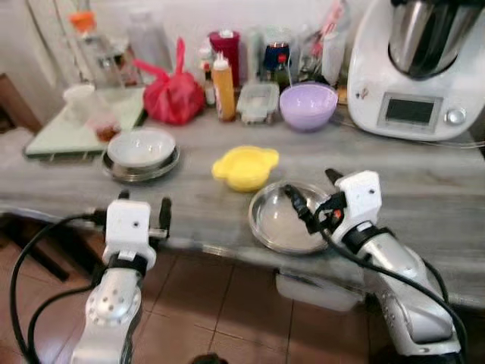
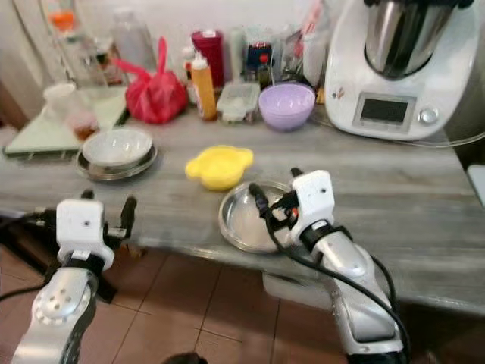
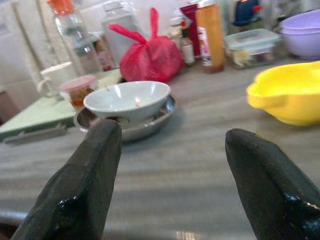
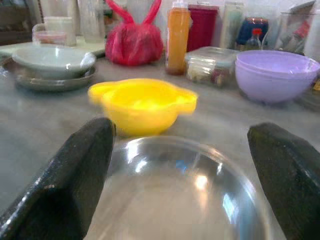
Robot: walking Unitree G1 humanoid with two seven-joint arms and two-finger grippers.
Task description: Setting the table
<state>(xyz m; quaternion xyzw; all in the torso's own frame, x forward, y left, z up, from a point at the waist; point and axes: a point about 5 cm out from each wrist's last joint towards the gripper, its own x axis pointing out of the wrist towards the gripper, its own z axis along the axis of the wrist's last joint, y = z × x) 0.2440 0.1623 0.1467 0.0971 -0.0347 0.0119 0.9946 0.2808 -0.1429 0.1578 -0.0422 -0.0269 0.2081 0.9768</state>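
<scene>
Stood at the near edge of a grey marble-look counter (image 1: 424, 205), both arms raised. Right gripper (image 1: 312, 191) low over the near rim of a shallow steel plate (image 1: 282, 220) — 2 black fingers spread wide, 1 to each side of the plate in the right wrist view, not clamped on anything. Left gripper (image 1: 144, 206) at the counter's front edge, well apart from the plate, fingers likewise splayed and holding nothing, pointed toward a white bowl (image 1: 141, 146) nested in a second steel dish (image 1: 142, 167). Just beyond the plate, almost touching its far rim, a yellow bowl (image 1: 245, 167) with 2 small handles. Farther back, a lilac bowl (image 1: 308, 105), a clear lidded food box (image 1: 258, 101), an orange sauce bottle (image 1: 223, 87), a dark red canister (image 1: 226, 49) and a knotted red bag (image 1: 174, 95) — all ranged along the wall. At the far left, a pale green tray (image 1: 72, 133) carrying a white cup (image 1: 79, 101). At the far right, a white kitchen machine (image 1: 417, 68) with a steel jug and a small screen. Below the counter, brown floor tiles (image 1: 212, 303).
</scene>
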